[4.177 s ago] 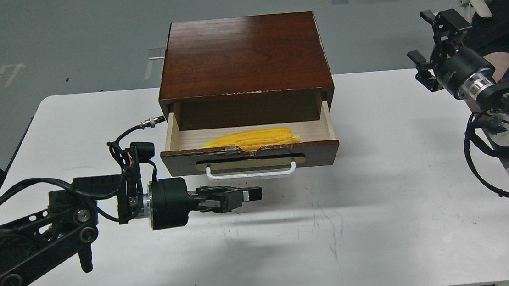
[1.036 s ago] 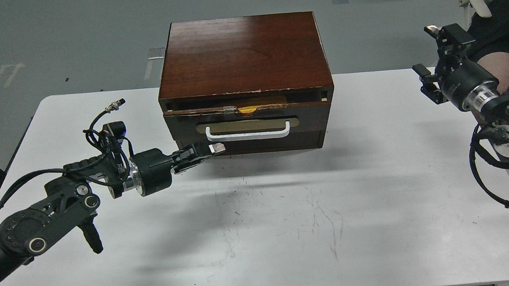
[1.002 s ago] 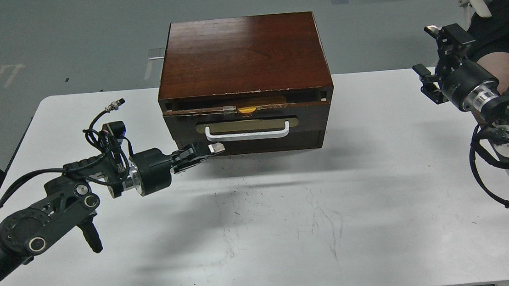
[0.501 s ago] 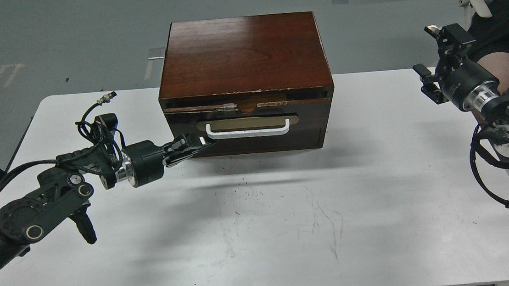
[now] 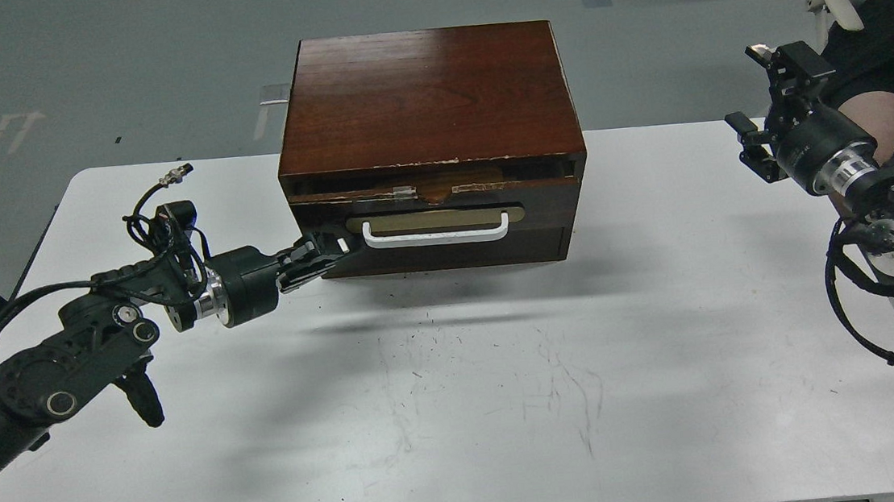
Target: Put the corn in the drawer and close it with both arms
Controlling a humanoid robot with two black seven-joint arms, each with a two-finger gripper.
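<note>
The drawer (image 5: pixel 541 214) has a dark brown front with a white bar handle (image 5: pixel 436 237). It sits pushed into the reddish-brown cabinet (image 5: pixel 426 99), with only a thin gap along its chipped top edge. The corn is hidden inside. My left gripper (image 5: pixel 331 250) is shut and empty, and its tips rest against the drawer front just left of the handle. My right gripper (image 5: pixel 762 106) is open and empty. It is held in the air off the table's right side, far from the cabinet.
The white table (image 5: pixel 458 379) has scuff marks in front of the cabinet. My left arm (image 5: pixel 99 346) stretches low over its left part. A chair and a person's dark clothing (image 5: pixel 880 27) are at the far right beside my right arm.
The drawer went from open, with the corn showing, to pushed in. In the last second my left gripper moved forward and left along the drawer front. My right arm stayed still.
</note>
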